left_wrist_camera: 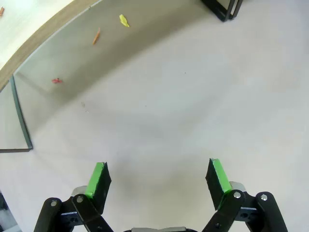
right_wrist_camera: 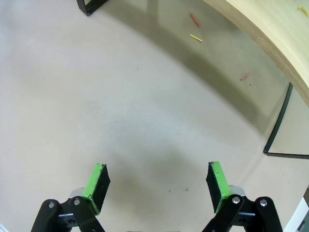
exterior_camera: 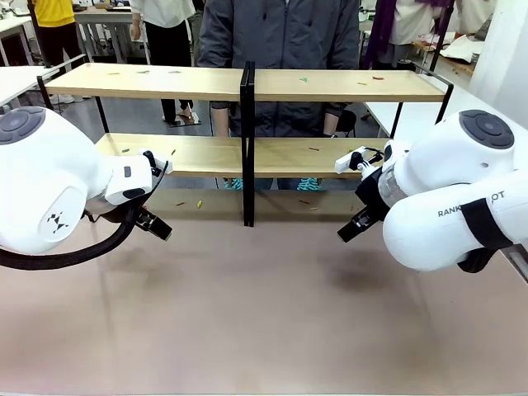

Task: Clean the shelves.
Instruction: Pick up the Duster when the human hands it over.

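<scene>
You see shelves (exterior_camera: 165, 81) of pale, smooth wood on thin black metal bars. Your desk (exterior_camera: 264, 313) looks matt and dull. The arm shells (exterior_camera: 445, 206) shine like smooth white plastic.

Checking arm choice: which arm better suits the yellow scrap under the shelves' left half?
Left, probably: the left claw faces the yellow scrap; the right claw sits beyond the shelves' centre post.

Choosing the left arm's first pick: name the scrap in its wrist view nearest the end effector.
The red scrap, lowest in view; the orange scrap and yellow scrap lie farther off.
</scene>
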Available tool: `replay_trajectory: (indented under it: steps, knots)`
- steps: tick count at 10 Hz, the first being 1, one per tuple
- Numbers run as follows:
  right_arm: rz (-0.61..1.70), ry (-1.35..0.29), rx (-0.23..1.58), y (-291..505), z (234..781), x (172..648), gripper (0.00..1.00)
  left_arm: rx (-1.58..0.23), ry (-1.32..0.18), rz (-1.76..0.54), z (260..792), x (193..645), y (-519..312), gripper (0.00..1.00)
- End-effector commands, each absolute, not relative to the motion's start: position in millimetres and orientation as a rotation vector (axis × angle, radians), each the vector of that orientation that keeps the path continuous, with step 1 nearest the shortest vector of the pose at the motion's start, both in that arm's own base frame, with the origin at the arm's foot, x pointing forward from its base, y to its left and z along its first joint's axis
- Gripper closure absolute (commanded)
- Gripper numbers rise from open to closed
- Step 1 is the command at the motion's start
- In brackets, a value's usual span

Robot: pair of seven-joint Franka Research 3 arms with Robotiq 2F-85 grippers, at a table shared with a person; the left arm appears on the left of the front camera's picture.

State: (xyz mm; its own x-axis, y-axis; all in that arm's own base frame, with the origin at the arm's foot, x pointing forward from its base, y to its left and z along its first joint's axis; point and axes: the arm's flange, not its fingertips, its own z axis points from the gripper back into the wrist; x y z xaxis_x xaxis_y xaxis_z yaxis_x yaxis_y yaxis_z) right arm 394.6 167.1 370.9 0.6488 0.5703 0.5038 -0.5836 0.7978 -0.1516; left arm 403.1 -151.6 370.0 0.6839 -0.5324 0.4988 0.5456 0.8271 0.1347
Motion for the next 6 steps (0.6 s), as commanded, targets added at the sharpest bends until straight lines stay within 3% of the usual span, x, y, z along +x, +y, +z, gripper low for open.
replay_trajectory:
  steps: [1,6]
  knots:
    - [0.655,-0.564,0.026,167.0,370.9,394.7,0.00,-0.025,-0.551,-0.605,370.1,403.1,-151.7,0.00]
    - [0.655,-0.564,0.026,167.0,370.9,394.7,0.00,-0.025,-0.551,-0.605,370.1,403.1,-151.7,0.00]
